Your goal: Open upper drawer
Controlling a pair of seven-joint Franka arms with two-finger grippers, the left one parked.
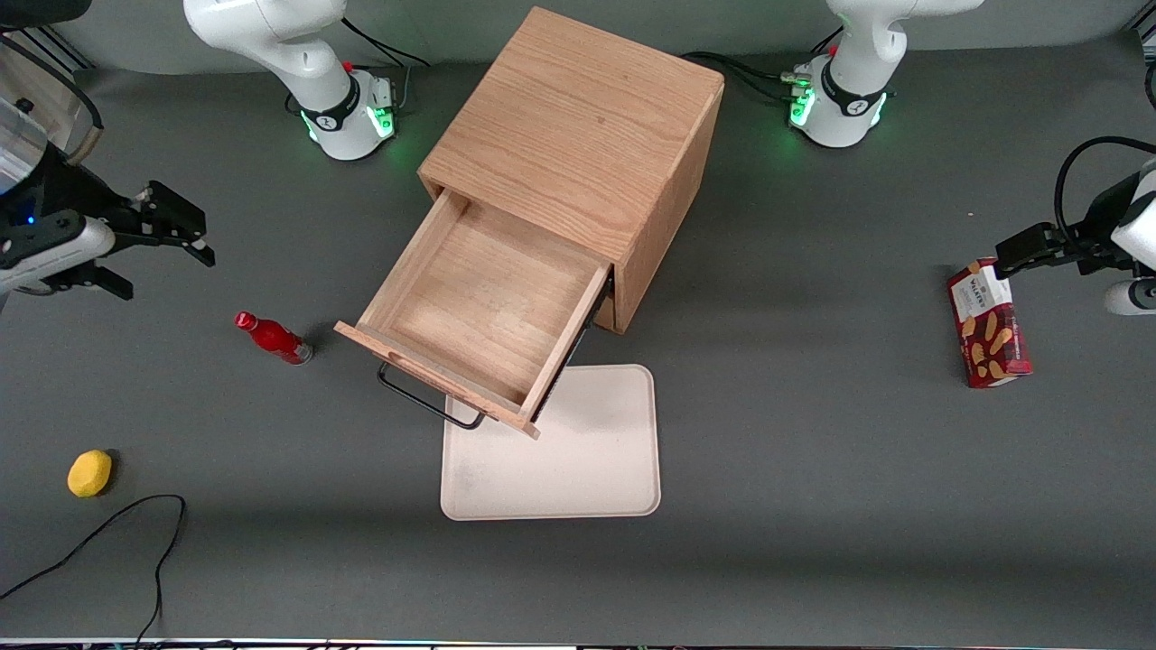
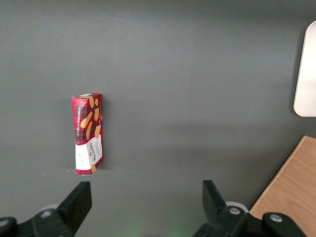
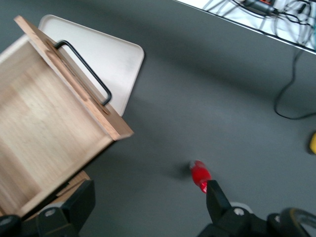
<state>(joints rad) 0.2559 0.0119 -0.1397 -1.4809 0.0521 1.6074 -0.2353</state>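
Upper drawer (image 1: pixel 488 316): drawn well out of cabinet (image 1: pixel 578 135), tray bare. Hand (image 1: pixel 149 236): spread, empty, well apart at drawer's nine o'clock. Advised: retreat clear of handle (image 1: pixel 429 402); no further pull judged necessary.

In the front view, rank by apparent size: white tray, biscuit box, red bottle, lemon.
1. White tray
2. Biscuit box
3. Red bottle
4. Lemon

Bottle versus lemon is close. The open hand is clear of the pulled-out upper drawer.
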